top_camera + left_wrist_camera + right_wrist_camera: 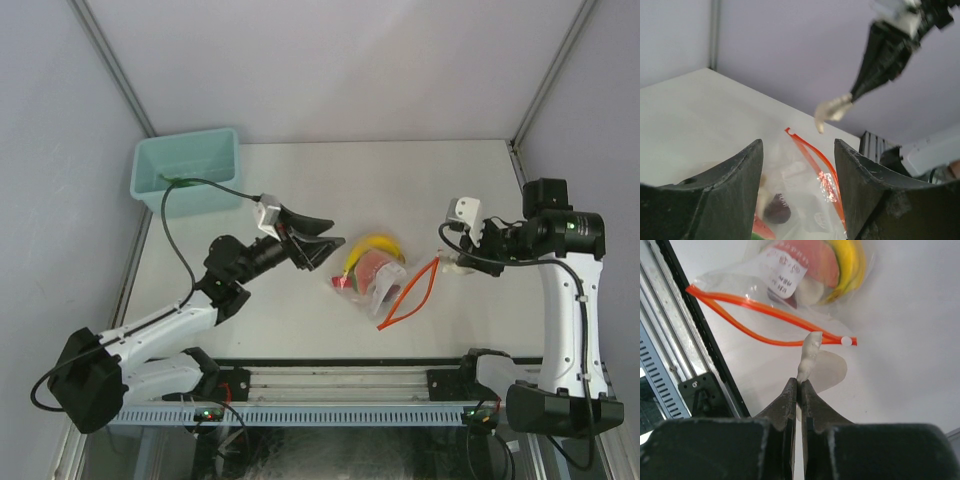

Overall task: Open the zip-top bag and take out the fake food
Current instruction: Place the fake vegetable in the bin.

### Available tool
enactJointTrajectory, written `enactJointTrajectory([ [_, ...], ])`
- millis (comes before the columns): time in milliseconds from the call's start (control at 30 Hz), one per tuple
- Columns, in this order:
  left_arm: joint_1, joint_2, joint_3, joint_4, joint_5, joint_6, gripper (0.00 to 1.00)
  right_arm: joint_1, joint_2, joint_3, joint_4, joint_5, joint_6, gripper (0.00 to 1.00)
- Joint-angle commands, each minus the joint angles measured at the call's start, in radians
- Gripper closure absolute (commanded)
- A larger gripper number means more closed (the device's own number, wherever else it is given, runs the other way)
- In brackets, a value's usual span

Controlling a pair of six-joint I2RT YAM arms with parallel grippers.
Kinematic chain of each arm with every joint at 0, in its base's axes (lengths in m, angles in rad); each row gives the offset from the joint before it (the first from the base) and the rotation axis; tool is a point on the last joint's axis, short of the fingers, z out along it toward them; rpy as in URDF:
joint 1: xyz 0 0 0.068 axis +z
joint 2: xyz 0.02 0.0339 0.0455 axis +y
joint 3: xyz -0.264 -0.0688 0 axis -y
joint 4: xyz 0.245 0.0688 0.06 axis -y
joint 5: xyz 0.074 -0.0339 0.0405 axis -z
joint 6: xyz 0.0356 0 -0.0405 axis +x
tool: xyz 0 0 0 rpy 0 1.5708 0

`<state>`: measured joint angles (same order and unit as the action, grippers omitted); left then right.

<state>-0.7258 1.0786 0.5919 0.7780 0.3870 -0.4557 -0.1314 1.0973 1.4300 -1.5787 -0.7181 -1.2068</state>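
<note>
The desk is a plain white sheet with a metal rail along its near edge. A teal bin stands on it in the far left corner. Well apart from the bin, to its right and nearer the rail, lies the zip-top bag, crinkled and clear. Its orange zip strip is on the side away from the bin and gapes as a long loop. Inside the bag, the yellow banana curves along the far edge, with a red piece just beside it. A white label shows on the bag.
</note>
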Motion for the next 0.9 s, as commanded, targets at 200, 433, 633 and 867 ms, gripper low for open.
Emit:
enactJointTrajectory([
  [200,-0.166,0.083,0.129,0.039,0.032,0.39,0.31,0.032,0.079,0.17,-0.014,-0.257,0.053,1.0],
  [433,-0.221,0.186,0.272,-0.091,0.047,0.512,0.3,0.101,0.095,0.167,-0.01,-0.33,0.026,1.0],
  [633,-0.273,0.274,0.377,-0.216,0.033,0.592,0.31,0.153,0.096,0.16,0.009,-0.332,0.017,1.0],
  [867,-0.309,0.341,0.46,-0.338,-0.046,0.667,0.35,0.197,0.098,0.145,0.018,-0.335,0.014,1.0],
])
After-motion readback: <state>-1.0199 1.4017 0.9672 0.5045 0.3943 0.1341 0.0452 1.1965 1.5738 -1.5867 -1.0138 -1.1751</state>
